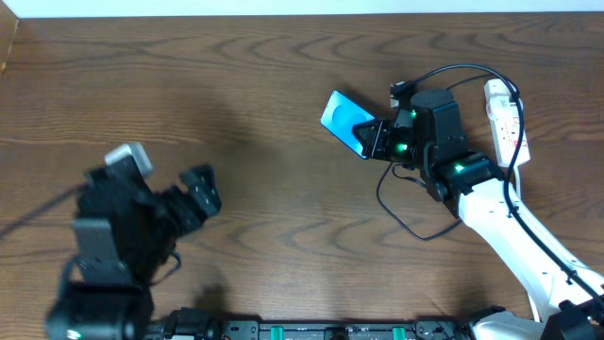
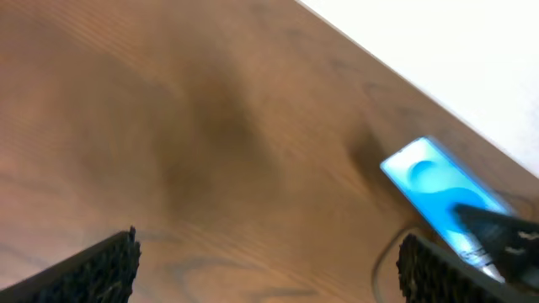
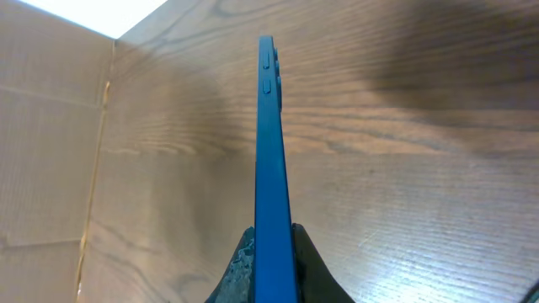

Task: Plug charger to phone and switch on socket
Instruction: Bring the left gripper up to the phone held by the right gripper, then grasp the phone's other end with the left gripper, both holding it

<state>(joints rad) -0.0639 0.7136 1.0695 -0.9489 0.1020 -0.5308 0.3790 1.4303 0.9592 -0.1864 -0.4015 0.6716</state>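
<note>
We've got the phone [image 1: 342,119] in the right gripper [image 1: 376,140], to the right of the table's middle. Its jaws are pinched tight on the phone's near end, and the wrist view shows the blue body [image 3: 269,151] edge-on, rising straight out from between the pads. From overhead the cyan screen faces up and leans to one side; we can't tell whether its far corner rests on the table [image 1: 283,76]. Over at lower left, the left gripper [image 1: 200,189] stands wide apart and holds nothing. Its pads [image 2: 105,265] frame bare wood, with the phone well off toward the right arm. The charger [image 1: 460,67] arcs as a thin black line from behind the right gripper over toward the socket [image 1: 505,118], which lies at the table's right edge, and another loop lies slack on the wood below the wrist. We can't make out the connector tip, so we can't say it's in the phone, and we'd judge that step not confirmed. The switch on the socket is too small to read and neither gripper is near it. As we read it, the phone is secured, the plugging-in is open, and the switch is left to do.
</note>
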